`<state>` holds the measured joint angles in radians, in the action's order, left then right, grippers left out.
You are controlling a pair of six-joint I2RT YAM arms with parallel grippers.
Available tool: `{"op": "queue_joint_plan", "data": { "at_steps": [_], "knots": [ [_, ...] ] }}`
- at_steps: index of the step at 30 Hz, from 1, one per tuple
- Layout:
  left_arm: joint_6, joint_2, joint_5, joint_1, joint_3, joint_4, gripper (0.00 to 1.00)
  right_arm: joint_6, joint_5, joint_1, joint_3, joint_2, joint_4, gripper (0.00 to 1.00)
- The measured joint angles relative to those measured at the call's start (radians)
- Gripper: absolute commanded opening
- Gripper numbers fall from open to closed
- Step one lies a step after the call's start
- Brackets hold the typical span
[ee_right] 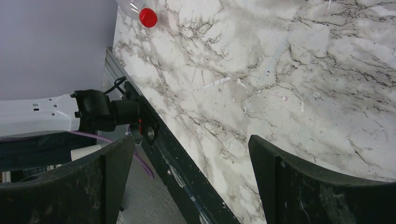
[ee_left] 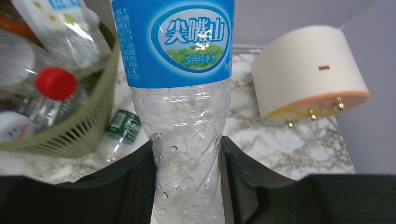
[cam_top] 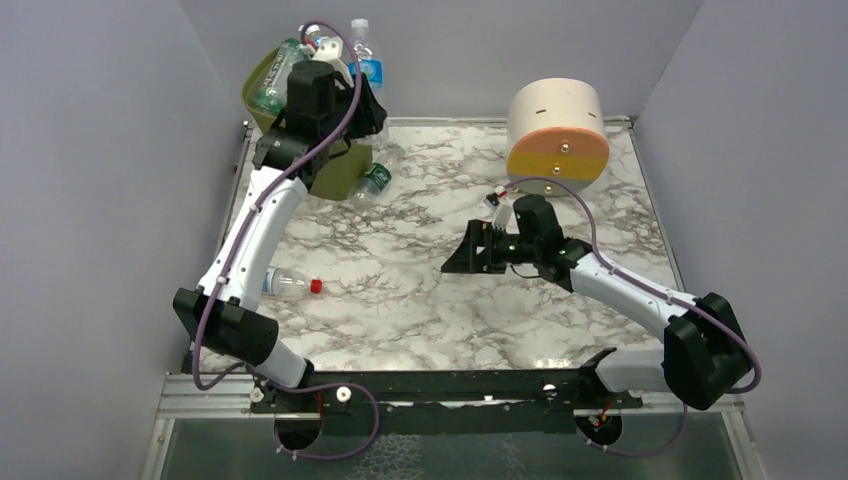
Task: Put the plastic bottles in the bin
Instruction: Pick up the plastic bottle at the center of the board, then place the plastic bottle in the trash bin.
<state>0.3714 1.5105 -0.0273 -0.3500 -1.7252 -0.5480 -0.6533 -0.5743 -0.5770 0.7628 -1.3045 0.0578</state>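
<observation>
On my screens I see a bench (cam_top: 420,300) topped in a white marble pattern with grey veins. A cream cylinder (cam_top: 555,120) stands near its far right corner, with orange and yellow bands round its lower part and small brass studs (ee_left: 312,114) set in them. Plain grey walls (cam_top: 90,150) close three sides, and a black rail (cam_top: 450,385) runs along the near edge.

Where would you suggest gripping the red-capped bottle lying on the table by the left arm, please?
Grip the red-capped bottle across its clear body just behind the cap, coming from above. It lies on its side, base end under the left arm, so the cap end is exposed. The open right gripper looks free for it.
</observation>
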Motion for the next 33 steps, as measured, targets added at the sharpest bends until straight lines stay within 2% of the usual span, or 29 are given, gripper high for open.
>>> {"op": "queue_joint_plan", "data": {
  "at_steps": [8,15,24,33],
  "knots": [
    [-0.022,0.153,-0.07,0.179,-0.269,-0.033,0.47,0.001,0.0,0.0,-0.007,0.023,0.014,0.95],
    [-0.037,0.278,-0.112,0.259,-0.446,-0.035,0.47,0.005,0.0,0.0,-0.021,0.03,0.034,0.94],
    [-0.051,0.402,-0.126,0.342,-0.478,-0.035,0.47,0.018,0.001,0.0,-0.042,0.064,0.053,0.95],
    [-0.082,0.452,-0.13,0.409,-0.493,-0.031,0.48,0.018,0.0,0.0,-0.056,0.064,0.057,0.95]
  ]
}}
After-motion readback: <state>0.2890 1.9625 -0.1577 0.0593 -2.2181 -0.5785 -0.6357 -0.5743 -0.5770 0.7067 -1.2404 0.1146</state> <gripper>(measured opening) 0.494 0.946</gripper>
